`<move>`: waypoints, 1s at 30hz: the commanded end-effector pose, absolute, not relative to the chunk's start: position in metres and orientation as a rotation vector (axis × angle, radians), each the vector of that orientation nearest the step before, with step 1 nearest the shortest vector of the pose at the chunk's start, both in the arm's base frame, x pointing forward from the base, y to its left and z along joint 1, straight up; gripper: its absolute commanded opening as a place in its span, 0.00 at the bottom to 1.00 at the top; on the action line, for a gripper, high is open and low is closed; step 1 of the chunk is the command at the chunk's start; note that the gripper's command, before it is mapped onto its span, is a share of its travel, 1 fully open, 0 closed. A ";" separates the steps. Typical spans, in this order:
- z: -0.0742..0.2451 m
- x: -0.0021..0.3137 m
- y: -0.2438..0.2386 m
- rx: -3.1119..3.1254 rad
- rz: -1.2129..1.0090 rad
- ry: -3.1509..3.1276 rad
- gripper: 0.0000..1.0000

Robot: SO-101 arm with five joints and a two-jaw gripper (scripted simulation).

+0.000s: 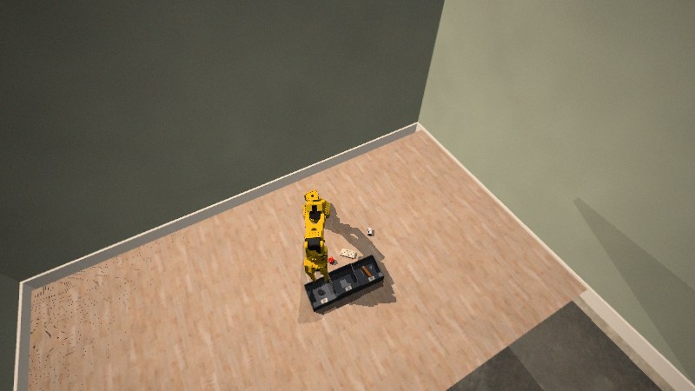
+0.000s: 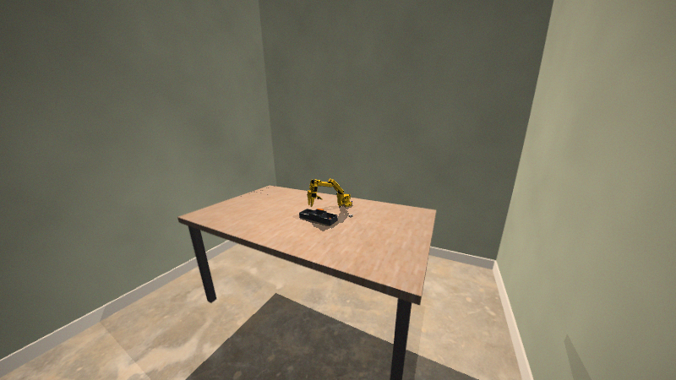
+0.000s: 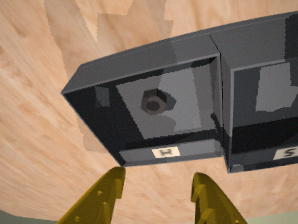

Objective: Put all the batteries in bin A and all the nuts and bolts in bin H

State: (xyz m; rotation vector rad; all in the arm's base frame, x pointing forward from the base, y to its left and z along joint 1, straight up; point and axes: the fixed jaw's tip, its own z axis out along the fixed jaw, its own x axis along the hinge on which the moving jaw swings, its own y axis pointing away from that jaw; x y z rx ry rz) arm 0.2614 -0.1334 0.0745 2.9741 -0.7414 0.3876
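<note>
Three dark bins stand in a row (image 1: 345, 284) on the table. A dark hex nut (image 3: 154, 103) lies on the floor of the left end bin (image 3: 160, 112), also seen in the top view (image 1: 321, 291). The bin's white label (image 3: 165, 153) reads "H". An orange battery (image 1: 367, 271) lies in the right end bin. My gripper (image 3: 156, 185) hangs above the near rim of the left end bin, with its fingers a little apart and nothing between them. It also shows in the top and exterior views (image 1: 315, 277) (image 2: 312, 198).
A small red thing (image 1: 331, 261) and a pale domino-like tile (image 1: 347, 253) lie just behind the bins. A small white thing (image 1: 370, 231) lies farther back to the right. The arm's base (image 1: 315, 204) stands behind them.
</note>
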 end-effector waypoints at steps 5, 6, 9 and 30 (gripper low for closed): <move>0.094 0.263 -0.131 2.931 0.492 -0.861 0.17; 0.094 0.263 -0.131 2.931 0.492 -0.861 0.17; 0.096 0.262 -0.128 2.919 0.494 -0.929 0.17; 0.110 0.249 -0.101 2.716 0.492 -1.611 0.17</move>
